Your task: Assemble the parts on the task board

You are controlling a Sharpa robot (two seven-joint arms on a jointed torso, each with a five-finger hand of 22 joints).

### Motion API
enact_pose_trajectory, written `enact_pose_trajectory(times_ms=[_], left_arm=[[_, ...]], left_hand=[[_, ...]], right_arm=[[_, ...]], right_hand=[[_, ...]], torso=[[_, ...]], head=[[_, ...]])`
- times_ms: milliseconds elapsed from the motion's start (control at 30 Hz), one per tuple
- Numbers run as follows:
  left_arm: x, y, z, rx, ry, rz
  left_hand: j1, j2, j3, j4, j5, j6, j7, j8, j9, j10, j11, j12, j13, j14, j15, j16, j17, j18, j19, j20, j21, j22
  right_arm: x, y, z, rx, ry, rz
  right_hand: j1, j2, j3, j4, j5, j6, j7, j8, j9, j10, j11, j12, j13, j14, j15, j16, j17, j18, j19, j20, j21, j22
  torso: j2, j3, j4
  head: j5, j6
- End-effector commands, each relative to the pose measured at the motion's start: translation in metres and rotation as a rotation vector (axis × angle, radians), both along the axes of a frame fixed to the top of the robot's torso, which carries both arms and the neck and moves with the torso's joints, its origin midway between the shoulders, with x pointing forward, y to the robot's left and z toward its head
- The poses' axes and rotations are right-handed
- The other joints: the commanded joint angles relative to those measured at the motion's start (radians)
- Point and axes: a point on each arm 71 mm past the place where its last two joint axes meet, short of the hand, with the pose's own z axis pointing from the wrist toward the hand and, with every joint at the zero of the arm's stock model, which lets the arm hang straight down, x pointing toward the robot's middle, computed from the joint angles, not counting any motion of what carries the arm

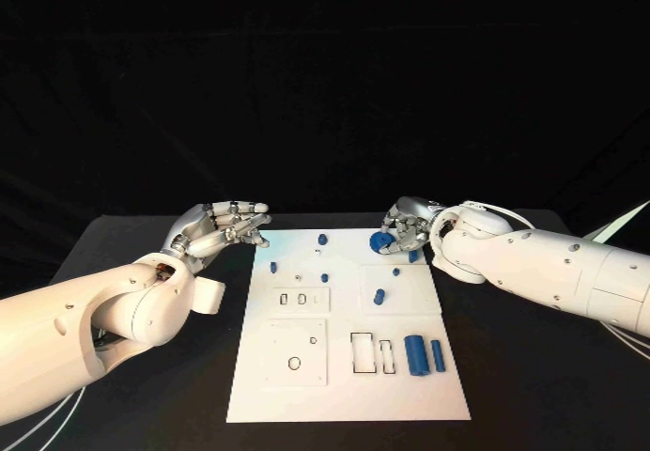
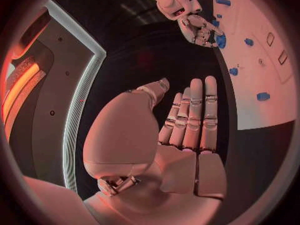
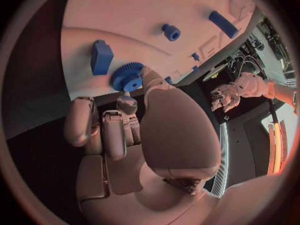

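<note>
The white task board (image 1: pixel 346 395) lies in the middle of the black table. At its far right corner my right hand (image 1: pixel 410 224) pinches a blue gear (image 1: pixel 380 242) just above the board. In the right wrist view the thumb and a fingertip (image 3: pixel 129 103) close on the gear (image 3: pixel 128 77), next to a blue block (image 3: pixel 102 56). My left hand (image 1: pixel 224 226) hovers off the board's far left corner with nothing in it. In the left wrist view its fingers (image 2: pixel 195 116) lie straight, with the thumb apart.
Small blue pegs (image 1: pixel 322 239) dot the far half of the board. A blue block (image 1: pixel 380 298) lies mid-right. Two blue cylinders (image 1: pixel 414 355) lie side by side near the right edge, beside rectangular slots (image 1: pixel 363 352). An oval hole (image 1: pixel 296 362) sits front left.
</note>
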Motion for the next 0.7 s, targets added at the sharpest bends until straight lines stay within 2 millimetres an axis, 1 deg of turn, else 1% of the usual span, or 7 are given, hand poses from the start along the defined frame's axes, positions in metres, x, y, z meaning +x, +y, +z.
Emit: enact_pose_trajectory(times_ms=[33,300,433,500,533,667,700], left_arm=[[-0.0001,-0.0013,0.0009,-0.003,-0.003,-0.006],[0.0000,-0.0008,0.0009,-0.003,-0.002,-0.004],[0.0000,-0.0007,0.0008,-0.002,-0.002,-0.004],[0.0000,-0.0006,0.0008,-0.002,-0.001,-0.004],[0.0001,-0.0005,0.0008,-0.002,-0.001,-0.004],[0.0002,-0.0002,0.0007,-0.002,-0.001,-0.003],[0.0002,-0.0001,0.0007,-0.001,0.000,-0.003]], left_hand=[[-0.018,0.007,0.023,-0.015,0.005,-0.007,0.021,-0.013,0.016,-0.005,0.003,-0.009,0.018,-0.008,-0.001,0.023,0.013,0.023,-0.013,-0.005,0.017,0.017],[-0.018,0.007,0.023,-0.015,0.005,-0.007,0.021,-0.013,0.016,-0.005,0.003,-0.009,0.018,-0.008,-0.001,0.023,0.013,0.023,-0.013,-0.005,0.017,0.017],[-0.018,0.008,0.024,-0.016,0.005,-0.008,0.021,-0.013,0.017,-0.005,0.003,-0.009,0.018,-0.009,-0.001,0.024,0.013,0.023,-0.016,-0.004,0.021,0.019],[-0.018,0.008,0.024,-0.016,0.005,-0.008,0.021,-0.013,0.017,-0.005,0.003,-0.009,0.018,-0.009,-0.001,0.024,0.013,0.023,-0.016,-0.004,0.021,0.019],[-0.018,0.008,0.024,-0.016,0.005,-0.008,0.021,-0.013,0.017,-0.005,0.003,-0.009,0.018,-0.009,-0.001,0.024,0.013,0.023,-0.016,-0.004,0.021,0.019],[-0.018,0.008,0.024,-0.016,0.005,-0.008,0.021,-0.013,0.017,-0.005,0.003,-0.009,0.018,-0.009,-0.001,0.024,0.013,0.023,-0.016,-0.004,0.021,0.019],[-0.018,0.008,0.024,-0.016,0.005,-0.008,0.021,-0.013,0.017,-0.005,0.003,-0.009,0.018,-0.009,-0.001,0.024,0.013,0.023,-0.016,-0.004,0.021,0.019]], right_arm=[[0.0001,0.0001,-0.0020,-0.002,0.006,0.002],[0.0004,-0.0009,-0.0034,-0.004,0.011,0.001],[0.0002,-0.0001,-0.0036,-0.003,0.010,0.006],[0.0000,0.0002,-0.0034,-0.001,0.007,0.010],[-0.0001,0.0003,-0.0032,-0.001,0.005,0.012],[-0.0008,0.0013,-0.0024,0.003,-0.006,0.021],[-0.0010,0.0017,-0.0022,0.004,-0.009,0.023]], right_hand=[[-0.012,0.027,0.041,0.012,0.026,0.005,0.003,0.025,0.009,0.047,-0.011,0.028,0.023,0.071,-0.002,0.019,0.145,-0.030,0.028,-0.003,0.023,0.022],[-0.013,0.033,0.087,0.011,0.063,0.014,0.002,0.022,0.000,0.061,-0.013,0.050,0.046,0.074,-0.004,0.025,0.156,-0.032,0.032,-0.006,0.031,0.035],[-0.005,0.041,0.144,0.007,0.075,0.031,-0.001,0.024,-0.006,0.072,-0.017,0.064,0.062,0.076,-0.007,0.029,0.163,-0.034,0.036,-0.009,0.040,0.047],[0.003,0.045,0.199,0.003,0.036,0.043,-0.003,0.026,-0.011,0.077,-0.021,0.070,0.070,0.077,-0.009,0.031,0.168,-0.034,0.038,-0.013,0.045,0.054],[0.010,0.048,0.233,-0.003,0.028,0.051,-0.007,0.028,-0.012,0.080,-0.023,0.073,0.074,0.078,-0.011,0.032,0.171,-0.035,0.040,-0.014,0.048,0.059],[0.013,0.057,0.326,-0.032,0.019,0.076,-0.014,0.042,-0.009,0.099,-0.030,0.091,0.093,0.080,-0.017,0.038,0.181,-0.038,0.046,-0.019,0.059,0.074],[0.012,0.057,0.330,-0.033,0.018,0.076,-0.015,0.043,-0.009,0.100,-0.030,0.091,0.094,0.081,-0.017,0.038,0.181,-0.038,0.046,-0.019,0.060,0.074]], torso=[[0.000,0.0007,-0.0001],[0.000,0.0011,-0.0007],[0.000,0.0012,-0.0009],[0.000,0.0011,-0.0007],[0.000,0.0009,-0.0005],[0.000,0.0008,0.0000],[0.000,0.0009,-0.0002]], head=[[0.000,-0.001],[0.002,-0.002],[0.003,-0.003],[0.003,-0.003],[0.003,-0.004],[0.004,-0.004],[0.004,-0.004]])
